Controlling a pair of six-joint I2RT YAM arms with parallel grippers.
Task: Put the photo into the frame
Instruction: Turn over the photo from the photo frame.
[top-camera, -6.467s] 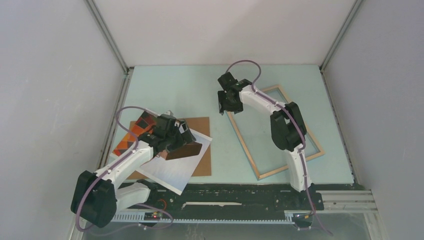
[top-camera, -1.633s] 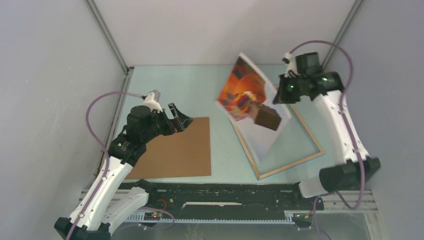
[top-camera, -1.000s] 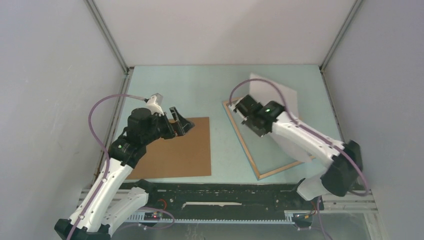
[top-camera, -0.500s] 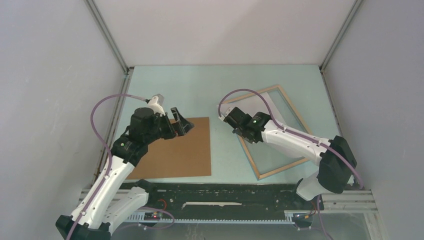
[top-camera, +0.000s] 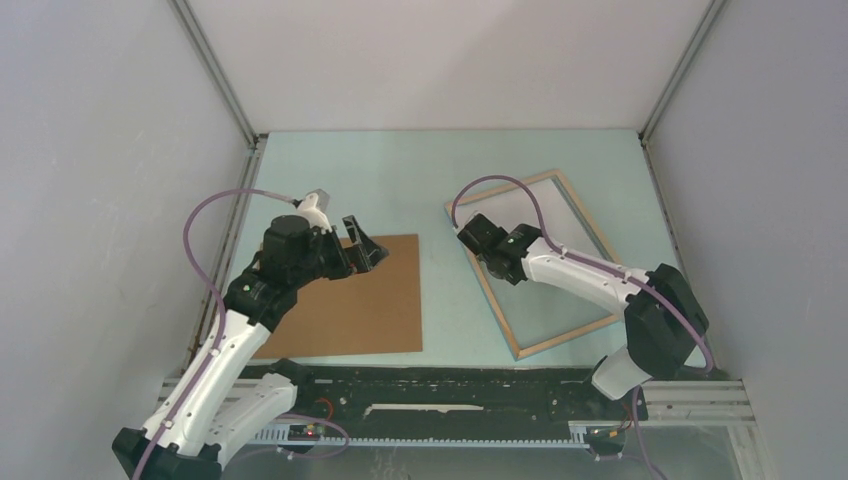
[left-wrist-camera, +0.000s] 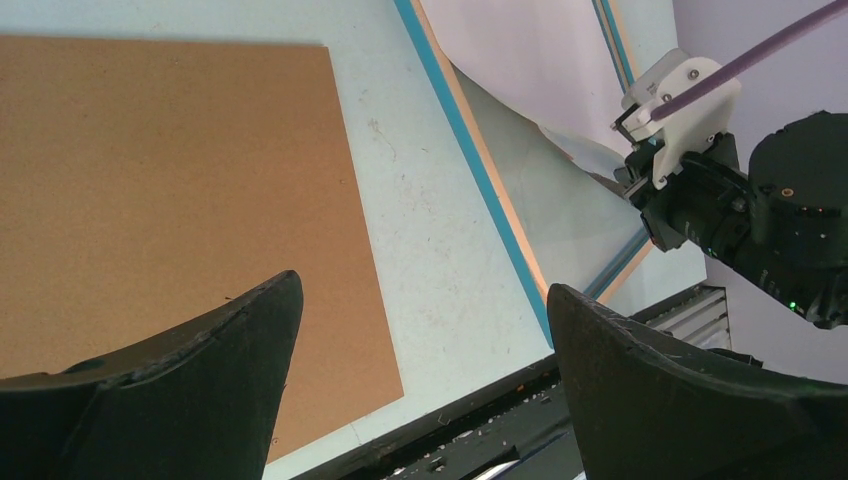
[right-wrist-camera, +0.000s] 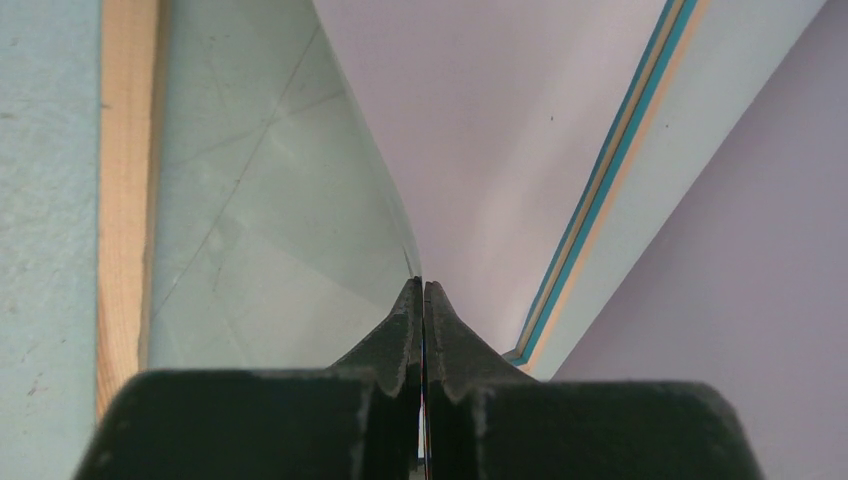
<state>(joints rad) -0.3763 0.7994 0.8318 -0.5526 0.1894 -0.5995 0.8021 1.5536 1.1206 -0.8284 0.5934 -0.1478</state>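
A: Where the top camera looks down, what does the left gripper (top-camera: 366, 246) do?
B: It hangs over the far edge of the brown backing board (top-camera: 340, 300), jaws spread wide, holding nothing. The right gripper (top-camera: 468, 232) reaches low across the frame (top-camera: 565, 336), which lies wood side up on the pale table (top-camera: 400, 170), just right of the board and apart from it; that gripper sits at the frame's left rail.
A: And the left wrist camera?
B: Its 2 fingers (left-wrist-camera: 200, 380) stand far apart above the board's edge and bare table. Beyond them the photo (left-wrist-camera: 520, 60) lies white side up inside the frame, its near edge lifting to the right gripper's tip.
A: The right wrist camera?
B: The 2 fingers are pressed together on the thin edge of the photo. The sheet bows away from them over the glass (right-wrist-camera: 260, 220), between the wood rail on the left and the blue-edged rail on the right.
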